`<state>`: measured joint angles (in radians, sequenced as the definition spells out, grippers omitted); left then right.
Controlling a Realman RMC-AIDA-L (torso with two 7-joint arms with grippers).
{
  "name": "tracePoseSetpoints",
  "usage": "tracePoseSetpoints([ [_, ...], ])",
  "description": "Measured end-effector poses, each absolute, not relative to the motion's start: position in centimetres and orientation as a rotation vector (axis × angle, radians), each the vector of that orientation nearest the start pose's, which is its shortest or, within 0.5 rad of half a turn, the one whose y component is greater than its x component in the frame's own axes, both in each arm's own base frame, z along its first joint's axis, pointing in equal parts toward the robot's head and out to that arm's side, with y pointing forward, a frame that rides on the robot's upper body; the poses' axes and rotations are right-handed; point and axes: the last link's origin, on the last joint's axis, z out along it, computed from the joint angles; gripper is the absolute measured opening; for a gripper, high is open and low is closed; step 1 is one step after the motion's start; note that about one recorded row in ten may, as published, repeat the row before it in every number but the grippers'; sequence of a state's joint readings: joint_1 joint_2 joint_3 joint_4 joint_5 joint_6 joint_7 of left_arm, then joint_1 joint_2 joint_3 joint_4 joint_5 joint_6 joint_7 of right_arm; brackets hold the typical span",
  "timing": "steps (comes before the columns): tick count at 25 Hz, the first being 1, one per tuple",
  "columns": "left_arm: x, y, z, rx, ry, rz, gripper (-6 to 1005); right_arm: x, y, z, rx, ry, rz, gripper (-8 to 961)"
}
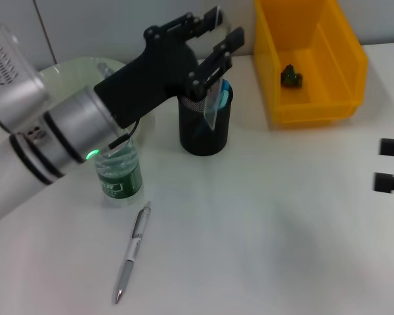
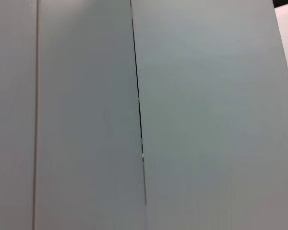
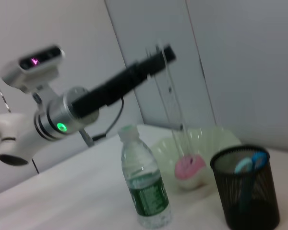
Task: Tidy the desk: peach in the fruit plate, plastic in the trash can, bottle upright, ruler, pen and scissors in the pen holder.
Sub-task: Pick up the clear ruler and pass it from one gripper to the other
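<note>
Two arms show in the head view, and only my left one is over the work. My left gripper (image 1: 220,27) hangs above the black mesh pen holder (image 1: 203,131), its jaws partly closed on a clear ruler. The ruler (image 1: 213,108) hangs down from them, its lower end outside the pen holder. Something with blue handles (image 1: 224,86) stands in the same holder.

My right gripper (image 1: 389,164) sits parked at the far right edge, well above the counter (image 1: 269,230), jaws wide and empty.

A bottle (image 1: 121,174) with a green label stands upright beside the pen holder, partly behind my left forearm. Near its foot a silver pen (image 1: 132,252) lies flat on the counter. A yellow bin (image 1: 345,59) stands to the right of the pen holder, with a dark crumpled scrap (image 1: 291,77) on its floor.

From the head view I see only the rim of the pale green plate (image 1: 65,71); my arm covers the rest. My right wrist view fills that in: a pink peach (image 3: 191,168) rests in the plate (image 3: 221,136), behind the bottle (image 3: 145,187) and the pen holder (image 3: 247,196). That view leaves out the pen and the bin.

My left wrist view shows only grey wall panels (image 2: 206,115) with a dark seam.
</note>
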<state>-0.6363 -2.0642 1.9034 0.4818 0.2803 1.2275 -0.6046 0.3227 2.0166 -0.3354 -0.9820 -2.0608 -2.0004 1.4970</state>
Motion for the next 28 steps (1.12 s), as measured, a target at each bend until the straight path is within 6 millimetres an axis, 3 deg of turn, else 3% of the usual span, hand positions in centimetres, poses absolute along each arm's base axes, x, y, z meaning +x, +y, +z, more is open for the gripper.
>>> tracePoseSetpoints([
  [1,-14.3,35.3,-5.7,-2.338,-0.103,-1.3,385,31.0,24.6,11.8,-2.582,0.665,0.771,839],
  [8,-16.1,33.4,-4.7,-2.407,-0.154,-1.367,387,31.0,23.5,12.8,-2.588,0.542,0.781,839],
  [14,-17.3,31.4,-4.5,-2.467,-0.135,-1.404,387,29.6,24.1,10.7,-2.584,0.31,0.831,839],
  [28,-16.9,30.4,-5.4,-2.541,-0.148,-1.434,386,27.1,27.5,7.7,-2.762,0.23,0.948,839],
])
